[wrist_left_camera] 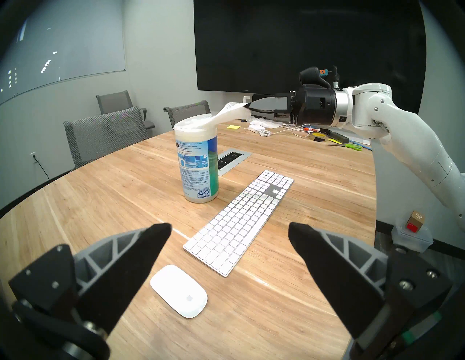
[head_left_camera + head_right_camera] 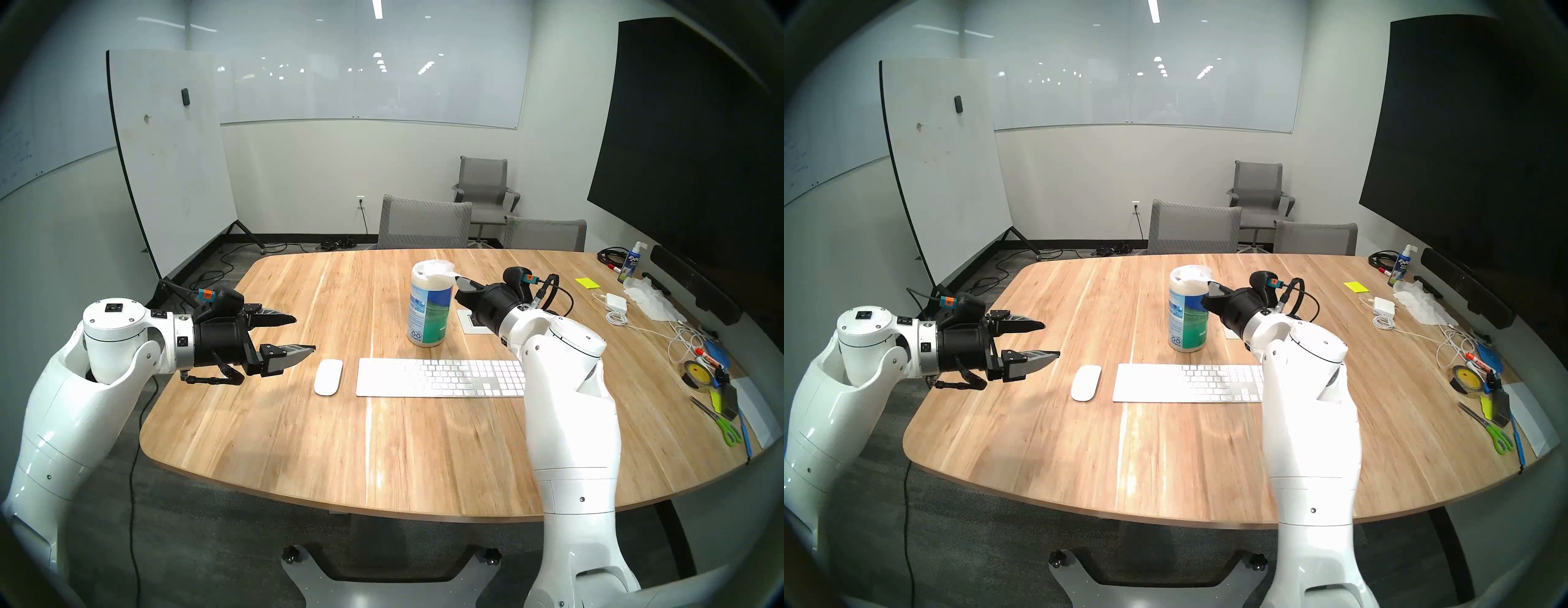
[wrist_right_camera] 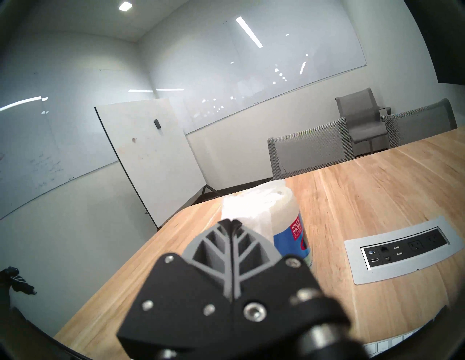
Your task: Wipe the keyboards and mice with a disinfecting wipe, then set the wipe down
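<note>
Jaws of the right gripper (image 2: 457, 280) are pinched together on the wipe (image 2: 441, 271) at the canister (image 2: 429, 310) top; the left gripper (image 2: 303, 335) hangs with jaws apart over the desk (image 2: 382, 446) edge. The mouse (image 2: 328, 377) lies just left of the keyboard (image 2: 437, 378), with bare wood toward the near edge.

In the left wrist view, the wipe (image 1: 229, 115) stretches taut from canister (image 1: 197, 163) to the clamped tips.

From the right wrist, the wipe (image 3: 251, 216) bunches past the closed tips.
</note>
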Motion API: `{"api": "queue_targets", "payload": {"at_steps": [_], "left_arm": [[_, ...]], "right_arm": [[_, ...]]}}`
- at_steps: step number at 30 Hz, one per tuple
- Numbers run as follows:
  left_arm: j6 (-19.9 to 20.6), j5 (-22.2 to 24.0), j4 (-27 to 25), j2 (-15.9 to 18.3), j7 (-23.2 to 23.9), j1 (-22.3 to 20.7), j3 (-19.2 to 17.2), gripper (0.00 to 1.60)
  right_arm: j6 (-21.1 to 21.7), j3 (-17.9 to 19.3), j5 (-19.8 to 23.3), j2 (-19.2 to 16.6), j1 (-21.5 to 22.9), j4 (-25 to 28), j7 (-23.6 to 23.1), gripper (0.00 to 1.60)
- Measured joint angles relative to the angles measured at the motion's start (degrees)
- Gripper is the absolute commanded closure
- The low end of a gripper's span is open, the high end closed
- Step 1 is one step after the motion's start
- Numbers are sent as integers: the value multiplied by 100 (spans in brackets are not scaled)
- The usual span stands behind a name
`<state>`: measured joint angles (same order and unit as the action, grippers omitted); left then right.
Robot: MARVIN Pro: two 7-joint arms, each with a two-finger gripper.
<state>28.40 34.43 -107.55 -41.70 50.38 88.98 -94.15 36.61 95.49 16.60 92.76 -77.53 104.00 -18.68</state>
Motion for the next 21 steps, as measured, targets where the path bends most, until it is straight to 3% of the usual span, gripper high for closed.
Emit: {"api": "queue_targets", "payload": {"at_steps": [21], "left_arm": [[0,0,0,0,0,0,0,0]], "right_arm": [[471,288,237,94,88,526,-154,160]]}}
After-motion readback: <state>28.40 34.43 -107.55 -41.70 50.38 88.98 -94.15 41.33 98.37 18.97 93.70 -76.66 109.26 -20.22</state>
